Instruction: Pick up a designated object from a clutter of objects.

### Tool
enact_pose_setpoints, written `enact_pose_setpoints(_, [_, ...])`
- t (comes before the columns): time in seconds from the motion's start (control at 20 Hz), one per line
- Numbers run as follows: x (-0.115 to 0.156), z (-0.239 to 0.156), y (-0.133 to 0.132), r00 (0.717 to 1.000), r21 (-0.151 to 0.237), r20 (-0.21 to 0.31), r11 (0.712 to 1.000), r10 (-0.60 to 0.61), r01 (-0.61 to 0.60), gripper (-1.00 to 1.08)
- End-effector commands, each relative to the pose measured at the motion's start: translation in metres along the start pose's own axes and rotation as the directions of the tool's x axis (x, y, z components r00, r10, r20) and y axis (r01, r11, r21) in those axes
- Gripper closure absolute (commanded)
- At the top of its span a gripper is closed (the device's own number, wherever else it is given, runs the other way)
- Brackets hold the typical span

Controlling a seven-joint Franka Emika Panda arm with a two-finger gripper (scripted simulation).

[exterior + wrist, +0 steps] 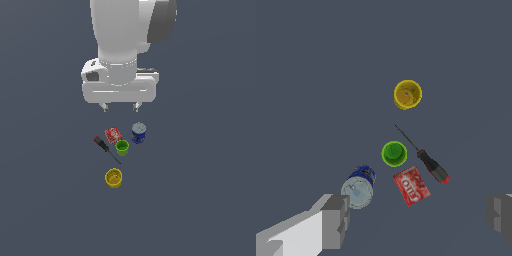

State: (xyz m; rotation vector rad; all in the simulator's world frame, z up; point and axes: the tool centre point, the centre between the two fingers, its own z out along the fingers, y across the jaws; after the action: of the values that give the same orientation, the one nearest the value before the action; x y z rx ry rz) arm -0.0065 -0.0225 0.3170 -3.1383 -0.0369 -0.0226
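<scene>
Gripper (120, 107) jaws apart, holding nothing, above the small flat red rectangular box (113, 134) beside the green cup (122, 147).

Red box among the clutter

The red box (113, 134), flat with white lettering up, lies at the green cup's (122, 147) eleven o'clock in the exterior view; blue can (138, 133) upright at two, screwdriver (106, 148) at nine, yellow cup (113, 178) at six

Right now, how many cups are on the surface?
2. The green cup stands beside the red box; the yellow cup stands apart, beyond the screwdriver tip. None seems hidden.
</scene>
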Motion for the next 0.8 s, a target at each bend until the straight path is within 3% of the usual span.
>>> enact_pose_setpoints(0.0, [-0.001,0.009,0.002,1.0,0.001,0.001,1.0,-0.015,0.015,-0.92])
enact_pose_setpoints(0.75, [-0.029,0.124,0.031,0.979,0.006,0.005,0.979,-0.204,0.204,-0.92])
